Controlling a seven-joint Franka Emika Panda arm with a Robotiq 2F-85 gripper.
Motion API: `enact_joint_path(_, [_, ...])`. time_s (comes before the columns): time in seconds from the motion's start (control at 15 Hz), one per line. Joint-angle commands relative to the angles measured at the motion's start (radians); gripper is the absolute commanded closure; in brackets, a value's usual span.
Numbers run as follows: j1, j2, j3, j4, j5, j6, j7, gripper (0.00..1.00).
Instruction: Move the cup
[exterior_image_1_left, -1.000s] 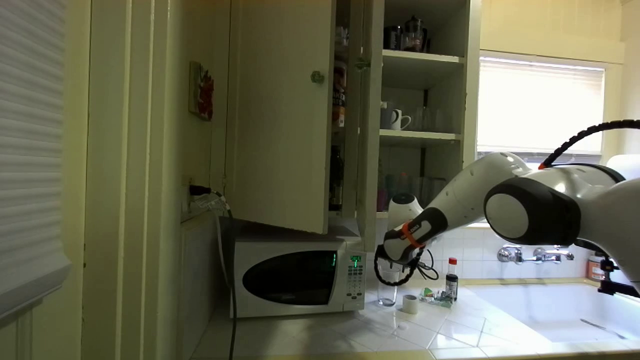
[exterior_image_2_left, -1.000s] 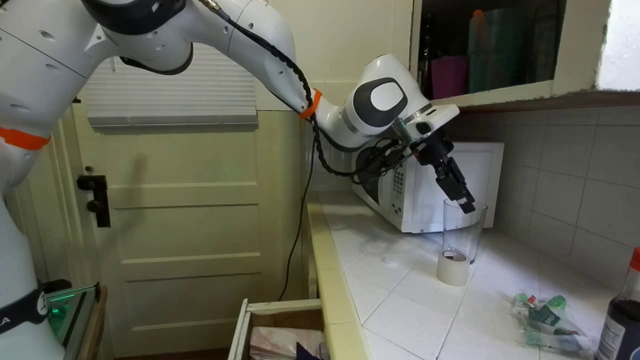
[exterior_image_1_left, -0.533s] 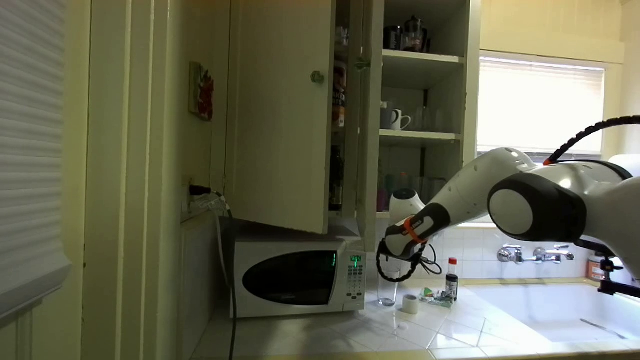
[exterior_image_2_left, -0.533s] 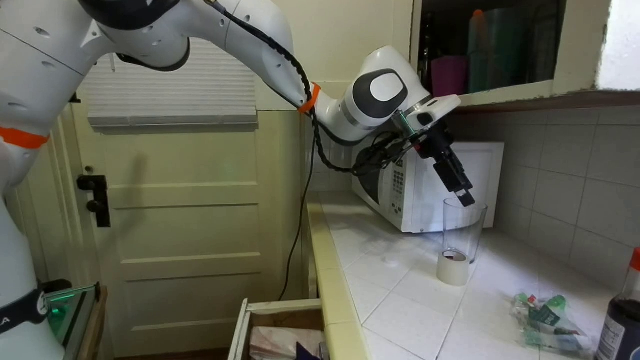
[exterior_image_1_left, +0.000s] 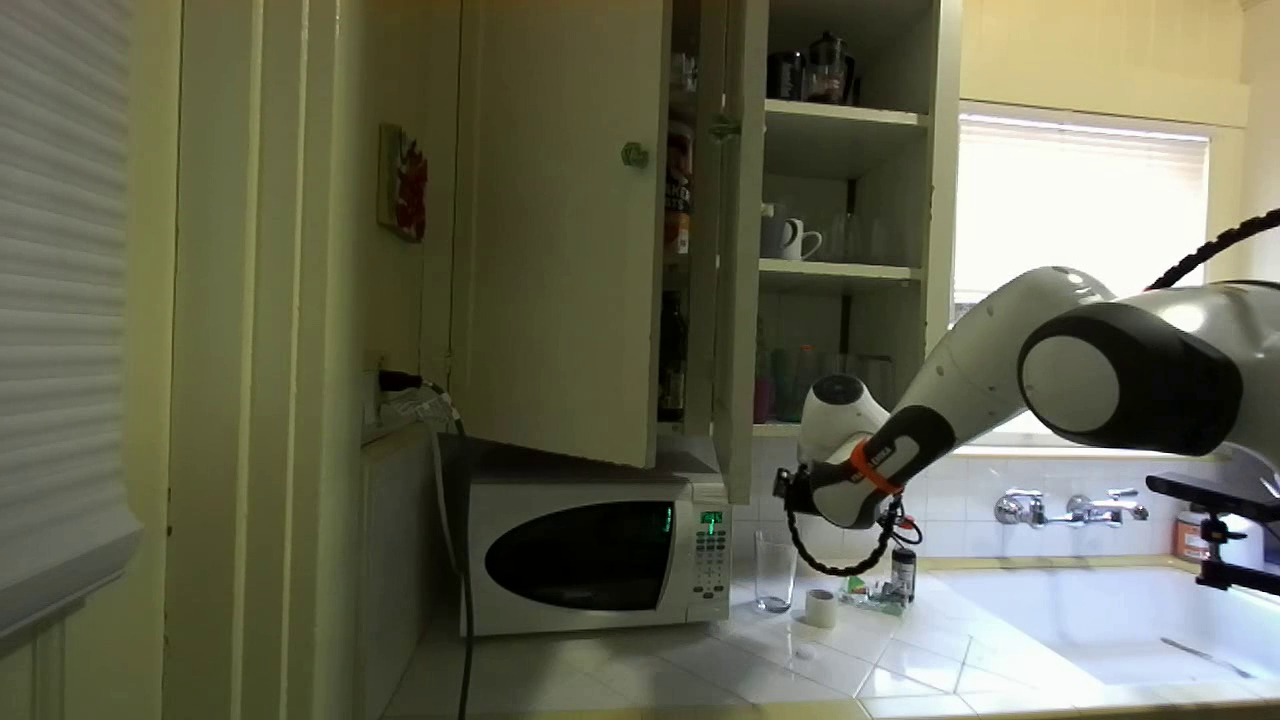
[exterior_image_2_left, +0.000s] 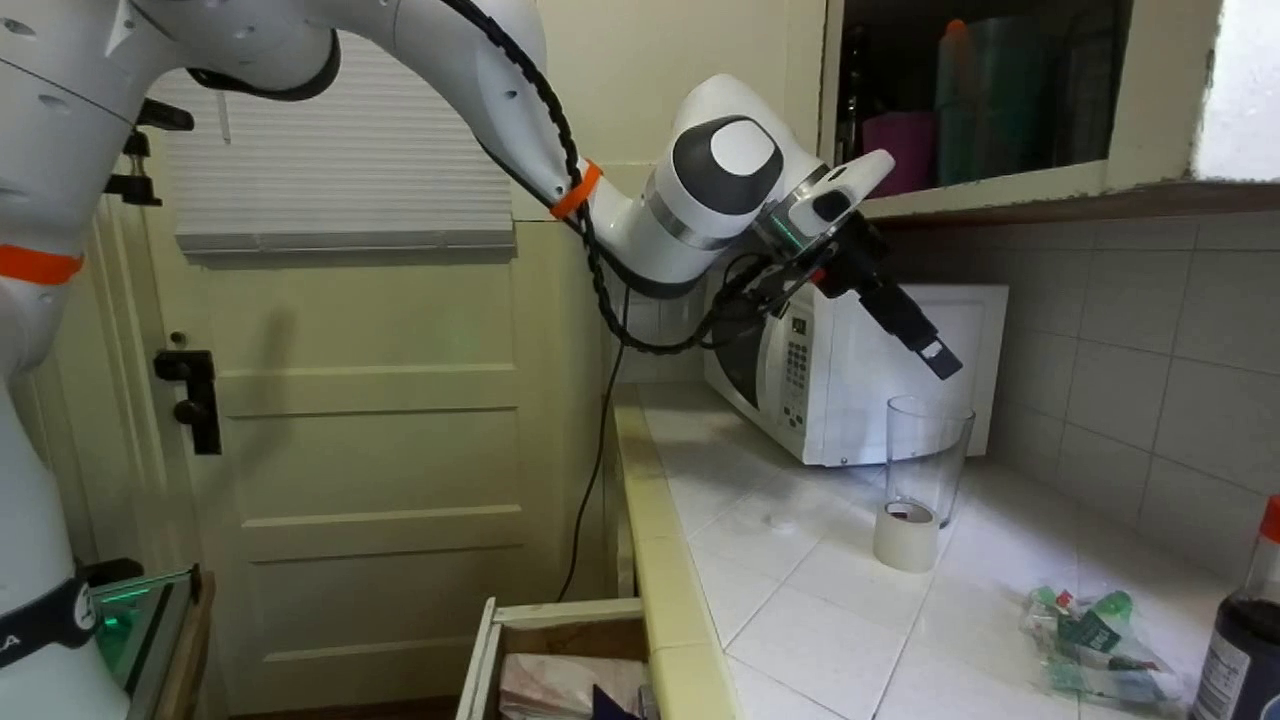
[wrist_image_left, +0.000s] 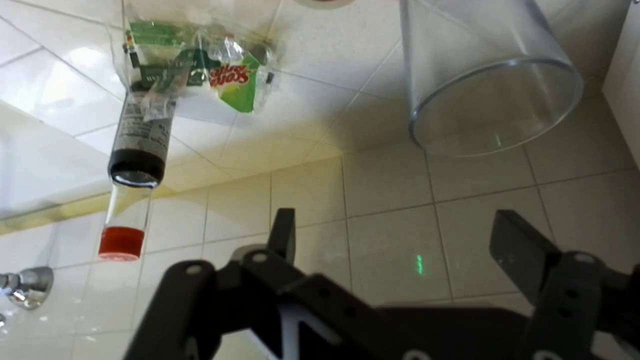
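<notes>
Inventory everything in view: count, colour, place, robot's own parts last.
microwave: 1, white, on counter
cup: 1, clear, beside microwave
tape roll: 1, white, by cup
bottle: 1, dark, red-capped, on counter
packet: 1, clear and green, by bottle
sink: 1, white, in counter
faucet: 1, silver, above sink
cabinet: 1, cream, above counter
shelf items: several, mixed, in cabinet
drawer: 1, cream, below counter
door: 1, cream, behind arm
arm: 1, mostly white, over counter
gripper: 1, black, open, above counter

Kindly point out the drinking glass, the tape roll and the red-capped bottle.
Drinking glass (exterior_image_2_left: 929, 460), in an exterior view: its clear side wall.
Tape roll (exterior_image_2_left: 905, 543), in an exterior view: its outer side.
Red-capped bottle (wrist_image_left: 137, 161), in the wrist view: its dark upper body.
</notes>
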Motion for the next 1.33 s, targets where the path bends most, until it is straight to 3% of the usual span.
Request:
enact_joint_path(0.0, [0.056, -0.120, -0.089, -0.196, -0.187, 0.208, 0.015, 0.00])
enact_joint_path(0.13, [0.074, -0.168, -0.133, -0.274, -0.261, 0.298, 0.028, 0.00])
enact_joint_path(0.27, [0.046, -0.247, -0.113, -0.385, -0.254, 0.349, -0.004, 0.00])
enact_joint_path(0.33, [0.025, -0.295, -0.090, -0.447, -0.244, 0.360, -0.027, 0.00])
enact_joint_path(0.47, [-0.082, -0.376, 0.054, -0.554, -0.184, 0.355, -0.065, 0.00])
enact_joint_path(0.6, [-0.114, -0.462, 0.131, -0.667, -0.119, 0.309, -0.090, 0.00])
enact_joint_path(0.73, [-0.093, -0.585, 0.112, -0.771, -0.085, 0.199, -0.123, 0.00])
enact_joint_path(0.8, [-0.106, -0.635, 0.095, -0.769, -0.136, 0.098, -0.093, 0.00])
enact_joint_path(0.87, [-0.160, -0.681, 0.100, -0.767, -0.223, 0.019, -0.039, 0.00])
enact_joint_path(1.07, [-0.255, -0.790, 0.087, -0.740, -0.305, -0.196, -0.053, 0.00])
enact_joint_path(1.13, [-0.376, -0.811, 0.163, -0.726, -0.276, -0.237, -0.105, 0.00])
enact_joint_path(1.2, [-0.330, -0.736, 0.172, -0.719, -0.212, -0.148, -0.105, 0.00])
enact_joint_path(1.27, [-0.379, -0.770, 0.180, -0.717, -0.216, -0.180, -0.126, 0.00])
